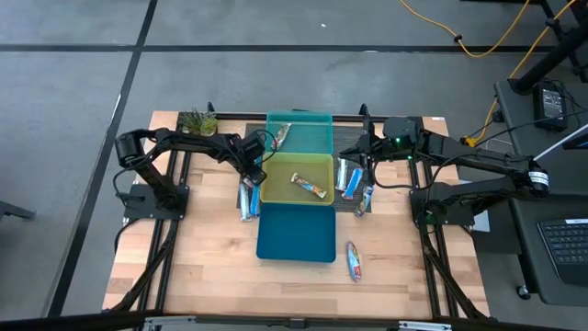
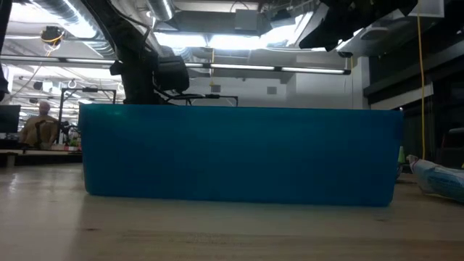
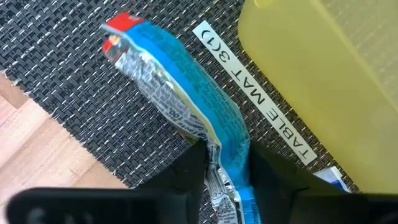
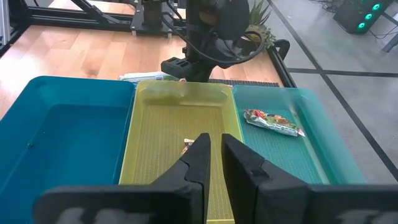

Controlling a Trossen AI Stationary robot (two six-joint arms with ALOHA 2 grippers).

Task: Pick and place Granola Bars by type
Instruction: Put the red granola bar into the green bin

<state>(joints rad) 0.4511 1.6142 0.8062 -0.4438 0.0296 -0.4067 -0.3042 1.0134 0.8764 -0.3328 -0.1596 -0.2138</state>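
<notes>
Left gripper [image 3: 227, 171] pinching blue bar [image 3: 180, 93] beside yellow-green bin [image 3: 329, 81].

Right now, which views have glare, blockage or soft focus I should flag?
Low view: the blue plastic bin blocks the table behind it, and ceiling lights glare above. Left wrist view: the shiny blue-and-silver wrapped granola bar is sharp, the yellow-green bin soft. High view: evenly lit.

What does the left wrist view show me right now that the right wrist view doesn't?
Only the left wrist view: a blue-wrapped granola bar between the left gripper jaws, lying on the woven mat with its "TABLE MAT" label.
Only the right wrist view: the blue bin, the teal bin holding one bar, and the right gripper over the bins.
Both: the yellow-green bin.
</notes>
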